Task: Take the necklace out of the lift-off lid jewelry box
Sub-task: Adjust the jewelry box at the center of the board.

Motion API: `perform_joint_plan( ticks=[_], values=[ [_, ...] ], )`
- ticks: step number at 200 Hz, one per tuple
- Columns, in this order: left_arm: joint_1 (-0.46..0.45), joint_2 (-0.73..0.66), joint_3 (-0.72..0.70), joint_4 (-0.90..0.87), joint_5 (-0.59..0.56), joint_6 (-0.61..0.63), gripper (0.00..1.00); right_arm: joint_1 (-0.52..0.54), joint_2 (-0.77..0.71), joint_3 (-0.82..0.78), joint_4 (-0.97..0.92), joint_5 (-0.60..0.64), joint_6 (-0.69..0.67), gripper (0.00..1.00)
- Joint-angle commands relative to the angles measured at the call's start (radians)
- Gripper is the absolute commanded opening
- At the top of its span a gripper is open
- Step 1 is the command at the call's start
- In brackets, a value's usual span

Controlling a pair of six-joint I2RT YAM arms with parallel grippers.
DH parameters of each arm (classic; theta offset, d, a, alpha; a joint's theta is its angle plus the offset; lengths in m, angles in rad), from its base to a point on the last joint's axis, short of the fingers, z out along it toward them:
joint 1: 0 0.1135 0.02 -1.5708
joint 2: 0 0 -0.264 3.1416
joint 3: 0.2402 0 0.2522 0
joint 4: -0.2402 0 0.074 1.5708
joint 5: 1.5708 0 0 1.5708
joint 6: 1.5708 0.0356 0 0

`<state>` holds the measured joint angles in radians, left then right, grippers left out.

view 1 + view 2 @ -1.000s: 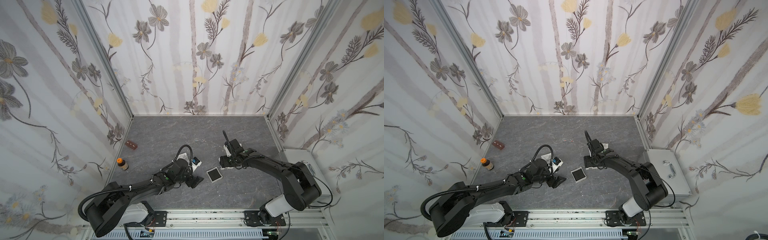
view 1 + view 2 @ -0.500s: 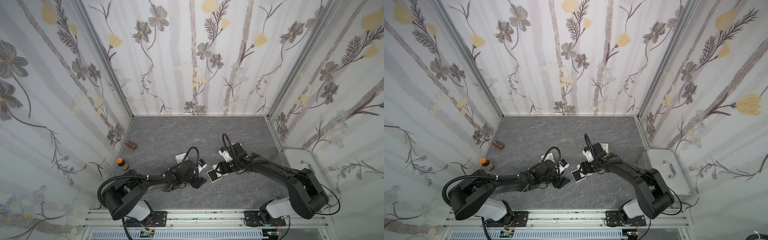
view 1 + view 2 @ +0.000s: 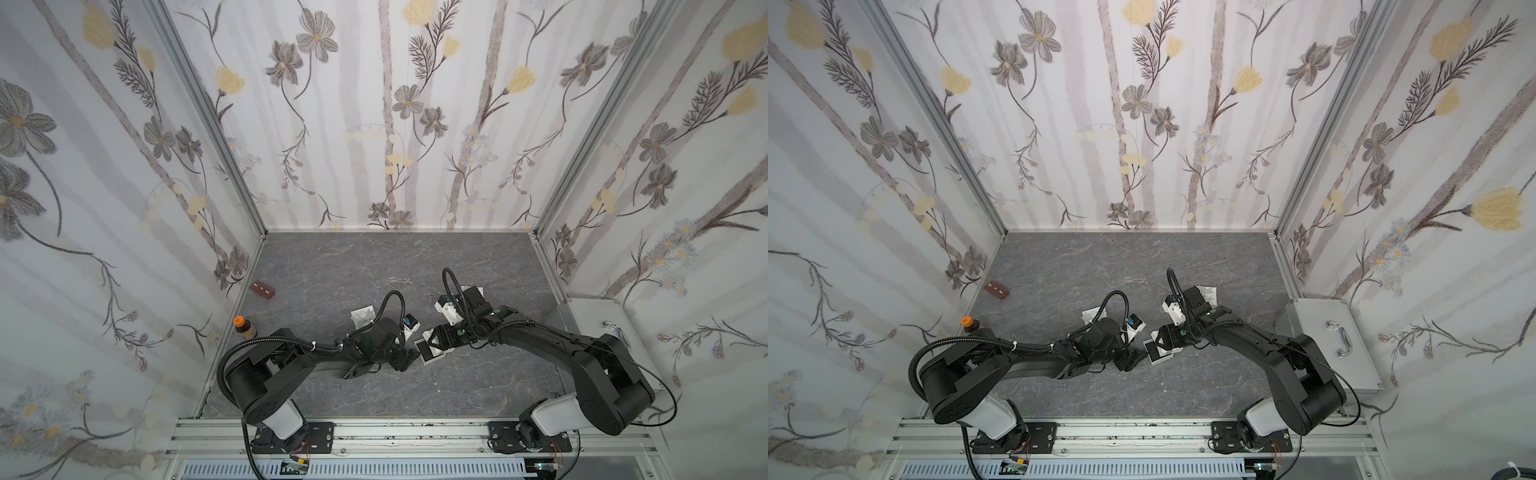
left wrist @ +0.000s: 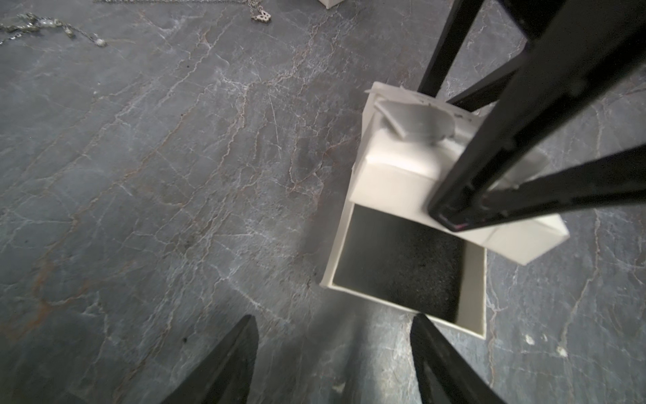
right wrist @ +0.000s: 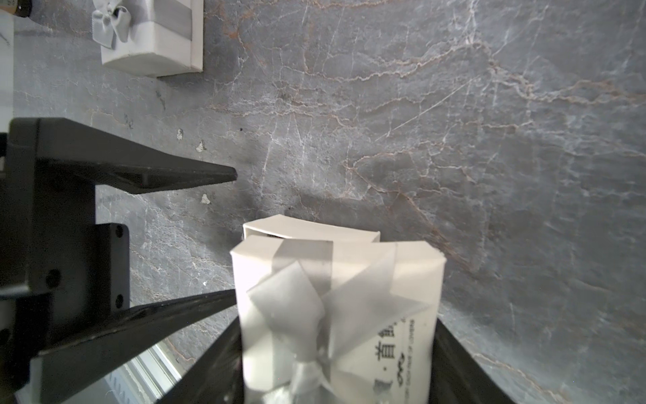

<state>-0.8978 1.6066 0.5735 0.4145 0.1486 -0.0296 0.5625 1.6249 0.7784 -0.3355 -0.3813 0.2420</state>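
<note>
The jewelry box base (image 4: 475, 280), white with a black foam lining, sits on the grey table in front of both arms (image 3: 424, 348) (image 3: 1152, 353). No necklace shows on the visible foam. My right gripper (image 5: 335, 349) (image 3: 436, 340) is shut on the white lift-off lid (image 5: 335, 280) with its grey ribbon bow. It holds the lid tilted over the far part of the base (image 4: 395, 182). My left gripper (image 4: 334, 318) (image 3: 405, 358) stands open just short of the base's near rim, holding nothing. Two thin necklace chains (image 4: 260, 14) (image 4: 45, 26) lie on the table beyond.
Another white ribboned box (image 5: 150, 35) (image 3: 363, 318) stands behind the left arm, and a further white box (image 3: 473, 291) behind the right wrist. A brown block (image 3: 262, 289) and an orange-capped bottle (image 3: 243, 326) sit by the left wall. A metal case (image 3: 1329, 340) lies at the right.
My right gripper has carried the lid back and left until it hangs over the box base. My left gripper has slid right, up to the base, and its jaws have narrowed a little.
</note>
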Motion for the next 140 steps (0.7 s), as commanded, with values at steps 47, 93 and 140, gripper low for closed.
perform_joint_plan(
  ticks=[47, 93, 140],
  values=[
    [-0.004, 0.023, 0.014, 0.033, -0.032, -0.019, 0.70, 0.020, 0.013, -0.007, 0.068, -0.030, 0.033, 0.69],
    [-0.012, 0.024, 0.013, 0.035, -0.029, -0.024, 0.71, 0.021, -0.006, -0.019, 0.071, -0.011, 0.084, 0.69],
    [-0.020, 0.029, 0.008, 0.050, -0.020, -0.027, 0.70, 0.022, -0.109, -0.074, 0.105, 0.045, 0.175, 0.69]
  ],
)
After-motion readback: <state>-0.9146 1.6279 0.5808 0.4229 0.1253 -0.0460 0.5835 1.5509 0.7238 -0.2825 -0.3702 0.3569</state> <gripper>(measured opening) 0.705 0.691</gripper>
